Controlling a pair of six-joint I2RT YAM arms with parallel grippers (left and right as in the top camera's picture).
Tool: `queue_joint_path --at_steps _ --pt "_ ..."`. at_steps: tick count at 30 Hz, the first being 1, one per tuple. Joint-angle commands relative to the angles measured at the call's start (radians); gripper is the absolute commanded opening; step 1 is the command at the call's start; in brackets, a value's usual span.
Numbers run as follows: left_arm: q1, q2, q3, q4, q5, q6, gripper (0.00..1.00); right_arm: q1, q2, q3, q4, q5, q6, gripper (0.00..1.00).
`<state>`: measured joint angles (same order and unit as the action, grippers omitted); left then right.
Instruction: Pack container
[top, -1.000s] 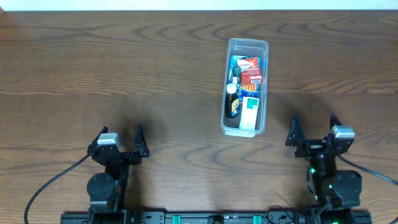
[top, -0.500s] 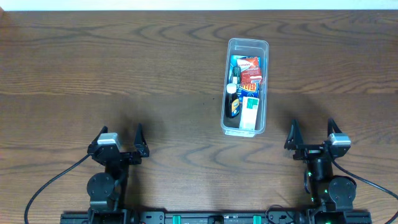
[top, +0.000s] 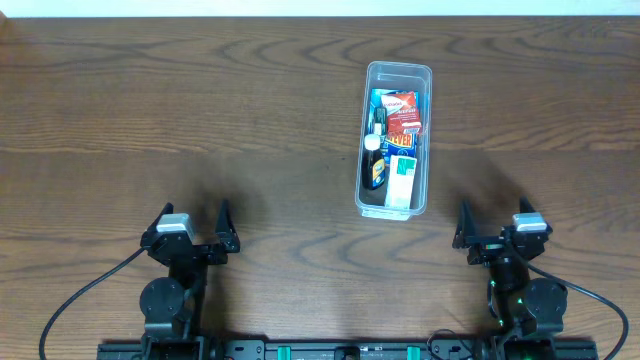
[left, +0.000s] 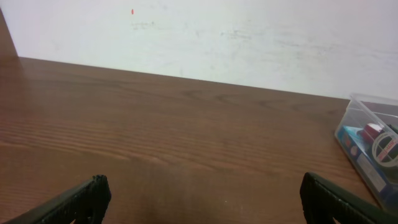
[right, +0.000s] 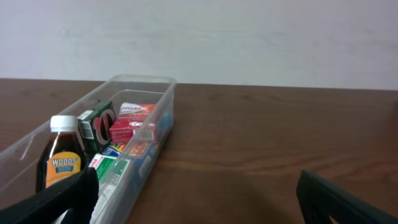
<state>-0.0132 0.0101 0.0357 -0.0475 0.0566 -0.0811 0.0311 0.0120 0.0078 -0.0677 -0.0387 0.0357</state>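
Clear rectangular plastic container (top: 399, 68) on a dark brown wooden table (top: 200, 120), both arms at the near edge.
The container stands right of centre, its long axis running away from the arms; it holds a white-capped brown bottle (right: 63, 158), a red box (right: 134, 119) and other small packs; the left gripper (top: 194, 212) has its fingers spread wide, gripping nothing; the right gripper (top: 492, 212) is likewise spread, apart from the container's near end.
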Motion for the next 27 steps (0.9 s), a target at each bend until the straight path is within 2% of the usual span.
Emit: queue_joint_path --at_steps 1,27 --pt "0.005 -0.006 -0.032 -0.016 0.011 0.006 0.98 -0.008 -0.007 -0.003 -0.003 -0.021 -0.059 0.99" --pt "0.005 -0.006 -0.032 -0.016 0.011 0.006 0.98 -0.008 -0.007 -0.003 -0.003 -0.018 -0.033 0.99"
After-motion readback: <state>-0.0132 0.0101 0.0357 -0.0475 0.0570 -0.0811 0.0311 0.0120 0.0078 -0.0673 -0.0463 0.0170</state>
